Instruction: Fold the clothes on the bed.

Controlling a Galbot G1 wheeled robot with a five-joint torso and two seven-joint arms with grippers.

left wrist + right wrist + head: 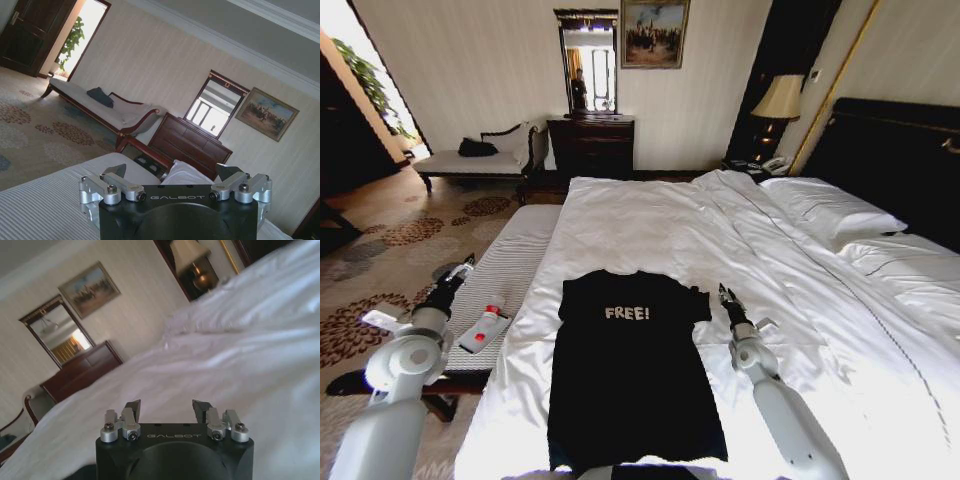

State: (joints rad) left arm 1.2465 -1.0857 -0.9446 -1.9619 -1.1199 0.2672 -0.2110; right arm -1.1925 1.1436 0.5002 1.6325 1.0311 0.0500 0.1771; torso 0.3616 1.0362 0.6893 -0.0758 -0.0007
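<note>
Black T-shirt [635, 375] lies flat on the white bed [750, 250], "FREE!" face up, collar toward 12 o'clock. Right gripper [724, 294] hovers just off the shirt's sleeve at 3 o'clock, jaws parted and empty. Left gripper [462, 266] hangs at 9 o'clock, well apart from the shirt, over a striped bench [515, 260], jaws spread wide, holding nothing.

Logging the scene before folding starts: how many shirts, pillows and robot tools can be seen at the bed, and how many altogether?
Black T-shirt, flat on the white duvet: 1
White pillows at the headboard end: 2
Robot tools: 2, the left tool over the striped bench beside the bed, the right tool beside the shirt's sleeve, both open
Total: 5
</note>
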